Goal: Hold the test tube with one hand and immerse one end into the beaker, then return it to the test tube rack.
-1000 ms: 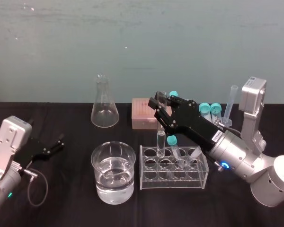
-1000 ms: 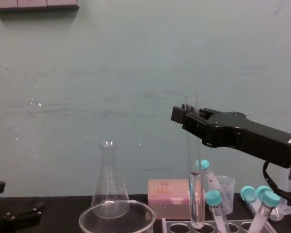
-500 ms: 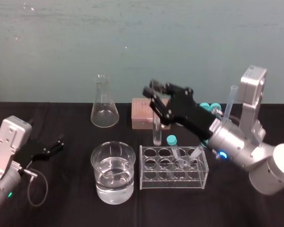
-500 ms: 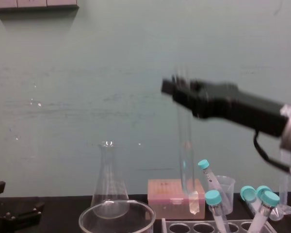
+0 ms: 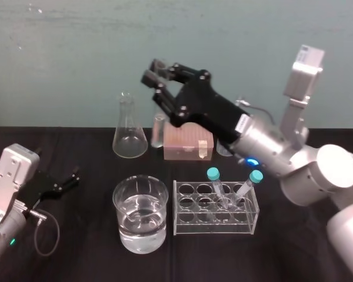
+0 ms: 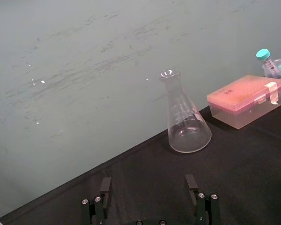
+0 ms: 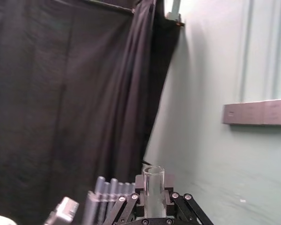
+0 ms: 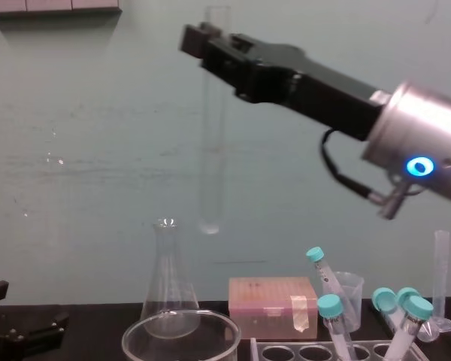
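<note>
Test tube (image 8: 212, 150) is in the right gripper (image 8: 214, 53). The two black jaws are closed narrow on the glass, just under its open mouth. The tube hangs upright, high in the air over the middle of the desk (image 5: 82, 258). Its rounded bottom is free and stands higher than the mouth of the conical flask (image 5: 129, 138).

Lower, near the front edge of the desk, is the beaker (image 5: 123, 202), partly filled with clear liquid. I cannot tell from these views if the tube is exactly above it. Just beside the beaker, toward the right edge, is the test tube rack (image 5: 215, 226). Two teal-capped tubes (image 5: 215, 182) lean in it and several holes are free. A pink box (image 5: 188, 144) lies near the back edge. The left gripper (image 6: 148, 183) is parked at the left edge of the desk, with its fingers (image 6: 105, 187) wide apart and holding nothing.

I judge that the tube is light and stiff, but it is thin glass, so it is fragile and smooth. A hold near the mouth seems the good place, because it leaves the long lower end free for dipping. The pressure should be moderate. Too much may crack the glass, and too little may let it slide, especially when it is wet. The rim of the beaker and the plate of the rack are the places where a knock could break it.
</note>
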